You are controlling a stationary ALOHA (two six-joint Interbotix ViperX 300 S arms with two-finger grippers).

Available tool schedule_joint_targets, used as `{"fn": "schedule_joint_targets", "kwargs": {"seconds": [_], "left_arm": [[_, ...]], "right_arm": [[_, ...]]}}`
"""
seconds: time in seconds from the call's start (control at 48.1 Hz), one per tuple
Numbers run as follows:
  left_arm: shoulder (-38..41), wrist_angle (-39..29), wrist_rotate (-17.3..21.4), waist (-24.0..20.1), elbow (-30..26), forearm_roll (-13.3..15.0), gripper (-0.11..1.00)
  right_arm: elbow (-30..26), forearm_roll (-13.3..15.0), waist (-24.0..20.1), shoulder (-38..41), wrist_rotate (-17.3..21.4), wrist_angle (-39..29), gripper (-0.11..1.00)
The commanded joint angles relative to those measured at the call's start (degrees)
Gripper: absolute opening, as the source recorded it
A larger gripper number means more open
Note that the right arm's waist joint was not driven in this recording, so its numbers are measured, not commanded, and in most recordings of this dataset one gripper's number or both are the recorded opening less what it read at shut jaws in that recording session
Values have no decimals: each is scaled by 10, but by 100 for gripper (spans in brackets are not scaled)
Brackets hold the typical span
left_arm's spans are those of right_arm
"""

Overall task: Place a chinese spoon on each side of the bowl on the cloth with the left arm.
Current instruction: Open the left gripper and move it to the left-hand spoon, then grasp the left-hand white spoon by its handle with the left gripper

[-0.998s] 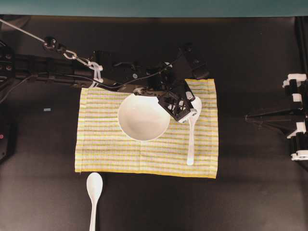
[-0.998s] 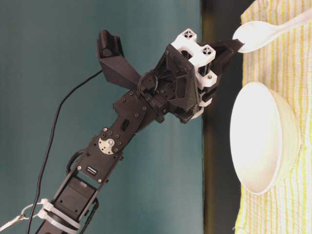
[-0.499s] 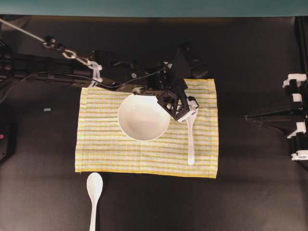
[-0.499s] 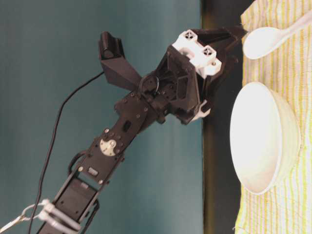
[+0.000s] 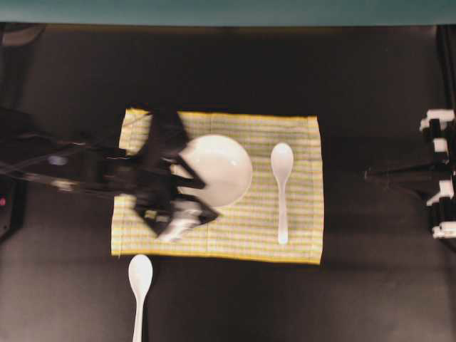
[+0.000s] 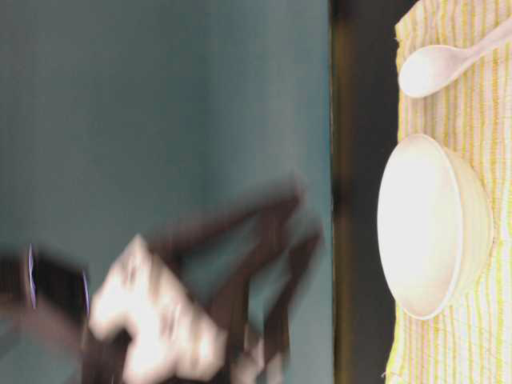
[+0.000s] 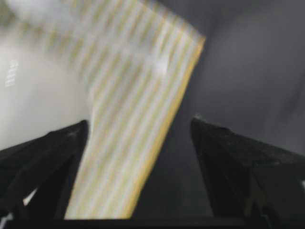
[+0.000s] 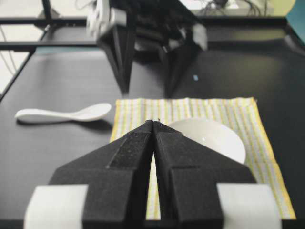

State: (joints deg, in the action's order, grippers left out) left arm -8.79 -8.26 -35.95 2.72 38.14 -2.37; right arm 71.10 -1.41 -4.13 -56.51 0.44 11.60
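The left gripper (image 5: 178, 217), jaws spread wide and holding nothing, is hovering blurred over the cloth (image 5: 303, 214) left of the bowl (image 5: 217, 169), one spoon (image 5: 282, 189) is lying on the cloth right of the bowl, another spoon (image 5: 139, 285) is sitting on the dark surface (image 5: 370, 299), and the right gripper (image 8: 155, 125) is sitting pinched closed at the right.

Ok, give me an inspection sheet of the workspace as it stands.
Surface: black table, one striped cloth flat on it.
Job's things: bowl on the cloth; one spoon on the cloth beside the bowl, apart from it; second spoon on bare table, off the cloth.
Clutter: small blue piece on bare table.
Claws: left claw open, empty, blurred, over the cloth beside the bowl; right claw shut, empty.
Cables: nothing clear, blurred.
Surroundings: teal backdrop.
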Motion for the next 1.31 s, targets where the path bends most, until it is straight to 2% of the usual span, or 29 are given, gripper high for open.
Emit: {"fn": "schedule_joint_targets", "kwargs": {"seconds": [0.0,0.208,0.291,0.478,0.624,1.102,1.227,1.289], "left_arm": [[-57,5,-21,36,64,-2,82],[-84,16,-73,113,156,-2,82],[-79,38,-90,122,177,-2,82],[-41,120,-96,132,221,-2,81],[-11,163,-94,132,221,-2,79],[43,168,-94,138,214,-2,71],[44,168,-94,138,208,-2,59],[42,168,-94,138,207,-2,45]], "right_arm": [[-4,-1,0,3,1,4,0],[-4,-1,0,2,2,6,0],[-4,-1,0,2,2,6,0],[-4,-1,0,2,3,3,0],[-4,-1,0,2,2,3,0],[-2,-1,0,2,3,3,0],[-2,-1,0,2,3,3,0],[-2,-1,0,2,3,2,0]]}}
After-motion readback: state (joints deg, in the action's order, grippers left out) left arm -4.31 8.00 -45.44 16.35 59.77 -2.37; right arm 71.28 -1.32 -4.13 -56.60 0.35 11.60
